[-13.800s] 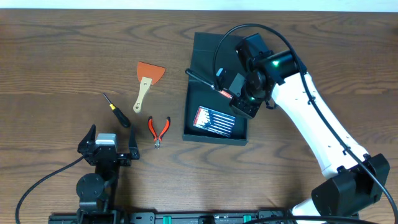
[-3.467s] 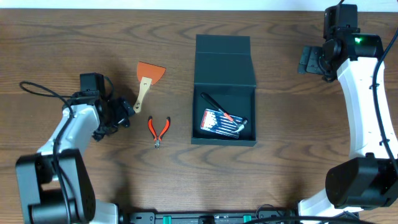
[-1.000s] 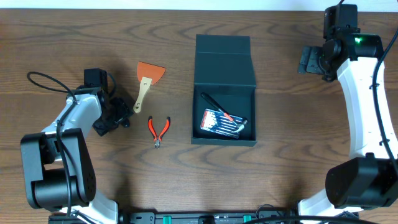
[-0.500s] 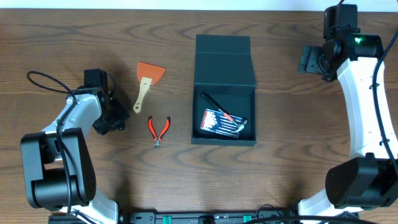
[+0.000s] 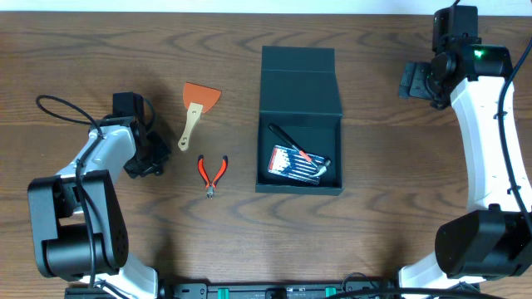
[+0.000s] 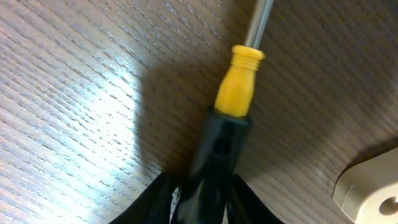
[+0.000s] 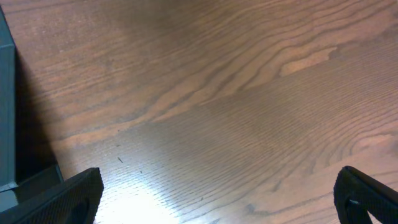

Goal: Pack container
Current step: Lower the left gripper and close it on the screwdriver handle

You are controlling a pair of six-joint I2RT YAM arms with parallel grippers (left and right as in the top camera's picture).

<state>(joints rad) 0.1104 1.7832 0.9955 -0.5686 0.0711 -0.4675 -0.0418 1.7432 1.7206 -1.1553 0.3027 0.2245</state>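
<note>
Screwdriver [image 6: 231, 99] gripped by left fingers [image 6: 149, 204], container [image 5: 299, 79] lid open

Right claw [image 7: 217, 198] wide apart over wooden table [image 7: 236, 93], container [image 7: 6, 106] at left edge.

Bright even lighting, white glare on tabletop [image 6: 81, 118], blurred wrist close-ups.

One container [image 5: 300, 79], one scraper [image 5: 196, 110], one pair of pliers [image 5: 212, 174], one screwdriver [image 6: 235, 99].
</note>
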